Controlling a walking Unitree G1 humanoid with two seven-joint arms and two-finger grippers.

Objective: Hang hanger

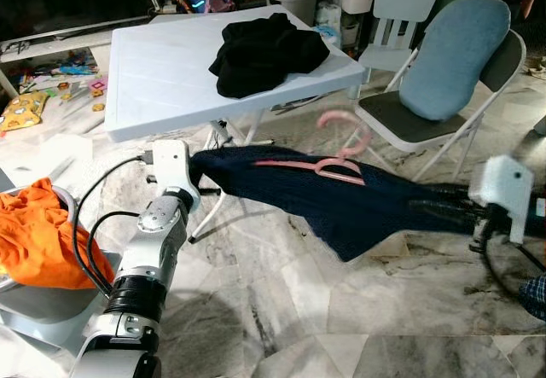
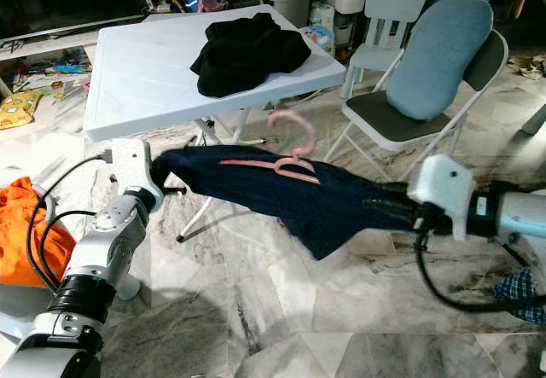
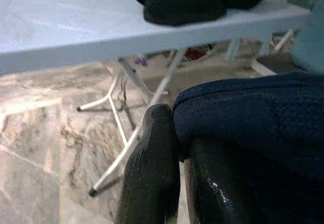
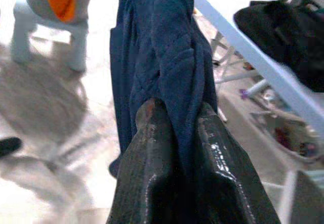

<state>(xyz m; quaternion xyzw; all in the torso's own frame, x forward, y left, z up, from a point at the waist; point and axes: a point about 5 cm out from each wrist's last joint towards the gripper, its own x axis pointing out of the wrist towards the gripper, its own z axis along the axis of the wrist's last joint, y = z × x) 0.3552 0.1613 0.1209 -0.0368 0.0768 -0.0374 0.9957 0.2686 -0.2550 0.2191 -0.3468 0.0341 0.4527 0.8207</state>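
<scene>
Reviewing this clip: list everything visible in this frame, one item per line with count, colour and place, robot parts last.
garment: one, navy, stretched in the air between both grippers, in front of the table.
hanger: one, pink, lying on the garment, hook towards the table.
table: one, white, folding, ahead of the robot.
clothes pile: one, black, on the table.
folding chair: one, grey, right of the table, blue cushion leaning on its back.
orange cloth: one, in a grey basket, far left.
left gripper: black fingers shut on the garment's left end.
right gripper: black fingers shut on the garment's right end.
</scene>
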